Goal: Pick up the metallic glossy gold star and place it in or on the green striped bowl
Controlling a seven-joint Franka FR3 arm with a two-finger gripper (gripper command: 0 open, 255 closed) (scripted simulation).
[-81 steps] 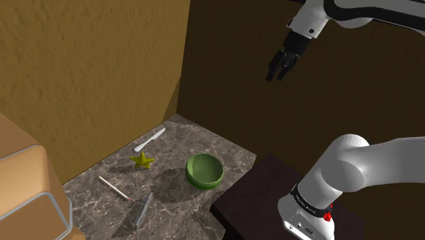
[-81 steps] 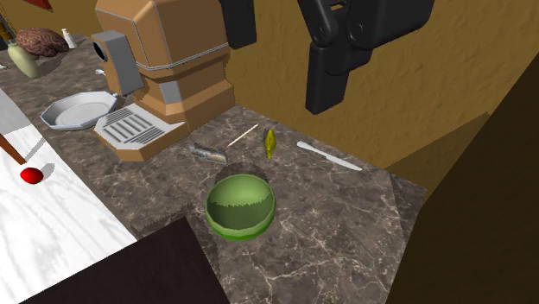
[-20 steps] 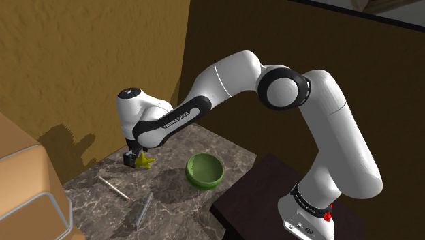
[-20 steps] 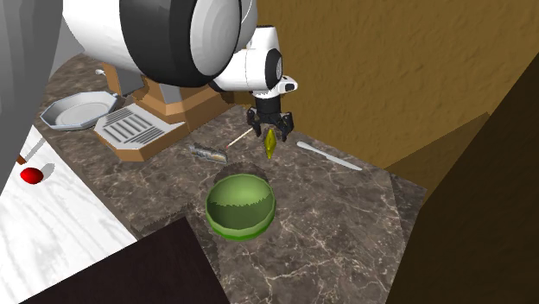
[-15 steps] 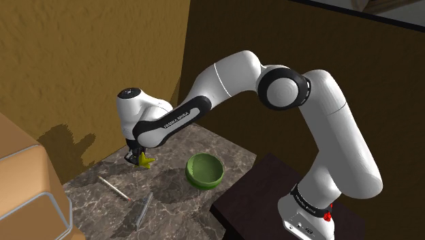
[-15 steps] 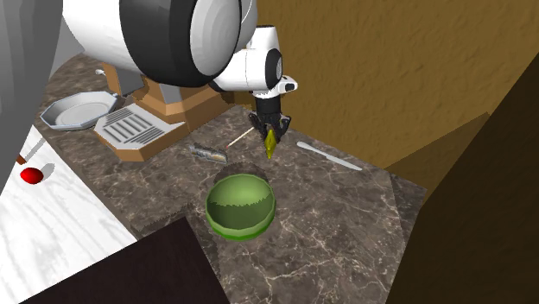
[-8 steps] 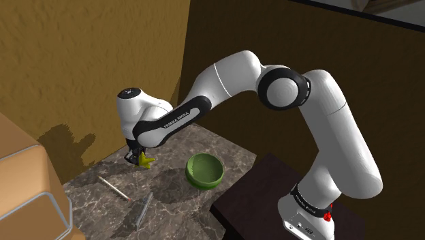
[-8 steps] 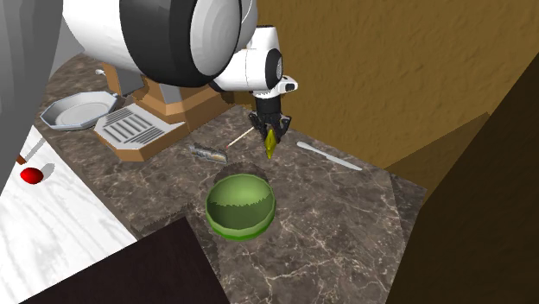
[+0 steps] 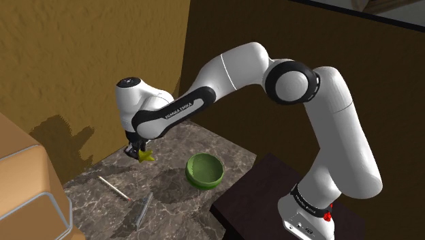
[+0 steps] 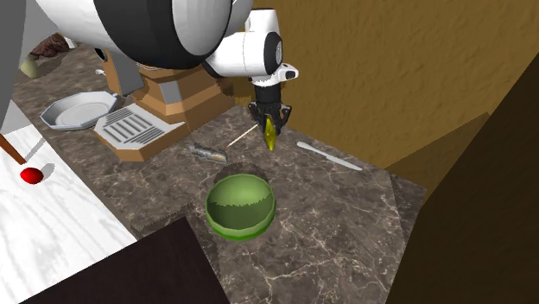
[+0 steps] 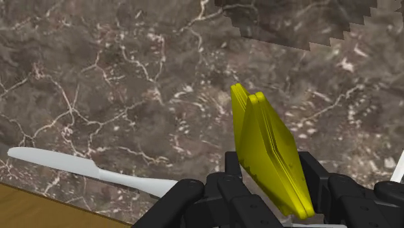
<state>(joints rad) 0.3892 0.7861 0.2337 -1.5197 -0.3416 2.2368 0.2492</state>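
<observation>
The gripper [image 9: 136,148] is clenched on the yellow star [image 9: 145,156] — clasped edge-on between both fingers, held just off the marble counter [image 9: 170,198]. In the shoulder view the green bowl [image 9: 206,181] sits upright at four o'clock from the star — well apart, near the dark stand [image 9: 253,191].

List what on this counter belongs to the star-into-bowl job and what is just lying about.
Job in hand:
yellow star, clasped in the pincer
green bowl

Lying about:
white knife
thin stick
small grey tool
brown machine
grey dish
small red object
</observation>
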